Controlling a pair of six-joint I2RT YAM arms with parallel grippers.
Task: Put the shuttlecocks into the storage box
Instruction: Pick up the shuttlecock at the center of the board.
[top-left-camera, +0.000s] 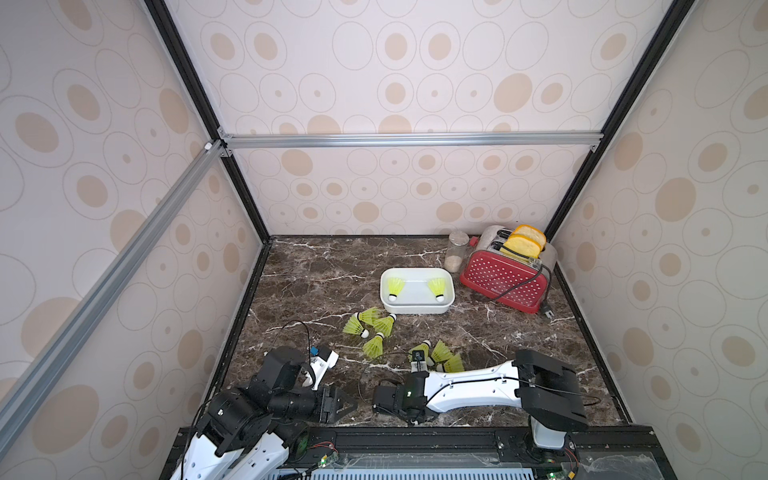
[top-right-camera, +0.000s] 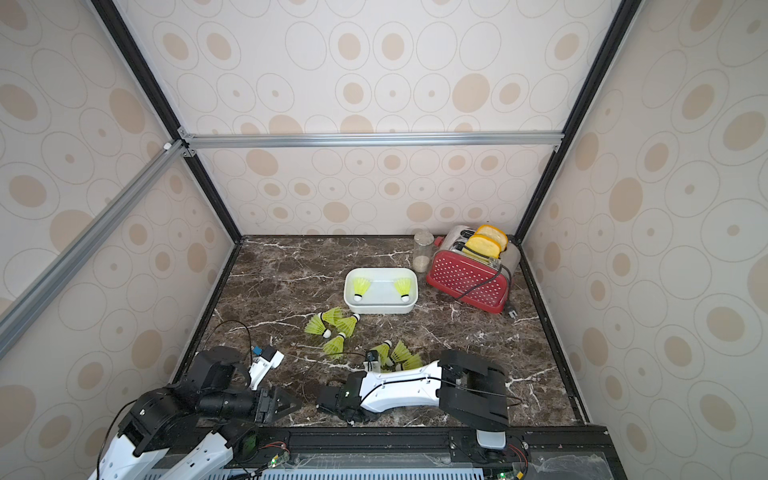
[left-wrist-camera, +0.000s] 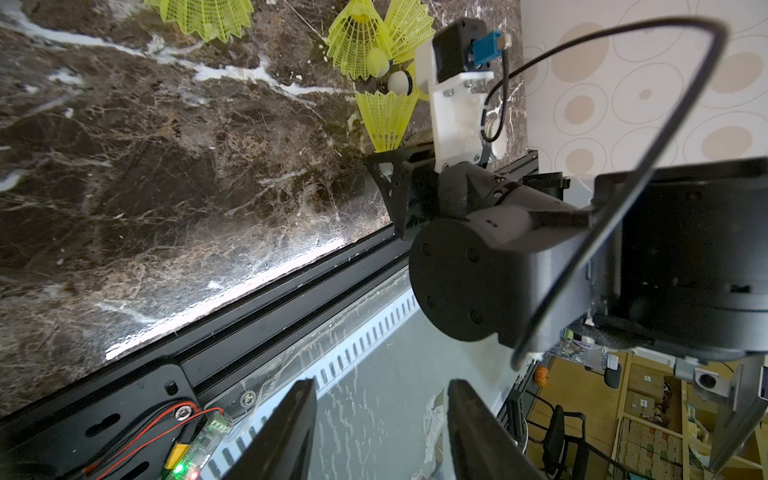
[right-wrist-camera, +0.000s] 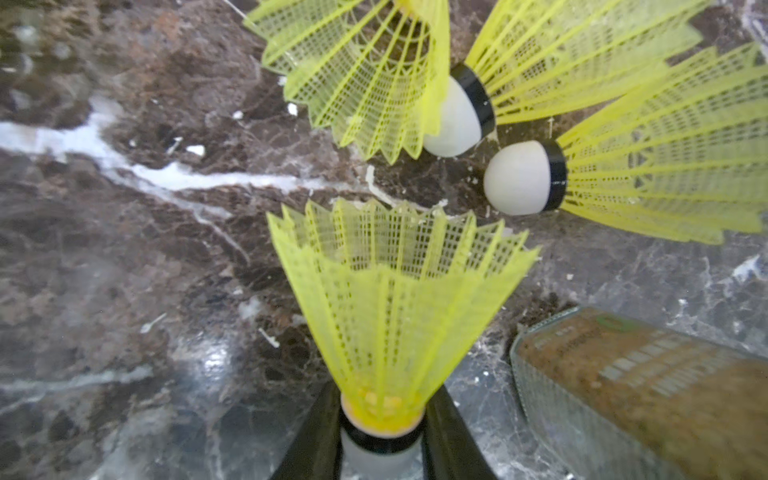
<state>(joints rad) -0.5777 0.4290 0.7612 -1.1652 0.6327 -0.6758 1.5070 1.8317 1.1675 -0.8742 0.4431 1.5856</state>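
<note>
Our right gripper (right-wrist-camera: 382, 415) pinches a shuttlecock (right-wrist-camera: 395, 316) by its cork for carrying to the far storage box (top-left-camera: 415, 309); our left gripper (left-wrist-camera: 380, 386) hangs empty, jaws apart.

Two neon-yellow plastic shuttlecocks (top-left-camera: 395, 286) lie in the shallow white storage box (top-left-camera: 415, 311). The red dotted toaster (top-left-camera: 503, 282) stands at its two o'clock, and other shuttlecocks (top-left-camera: 374, 324) lie at seven.

Soft, even light fills my cell. Glare whitens the worktop (left-wrist-camera: 249, 266) at its front edge. In my right wrist view the nearest shuttlecock (right-wrist-camera: 395, 324) blurs at its base. Both top views bend at the edges.
</note>
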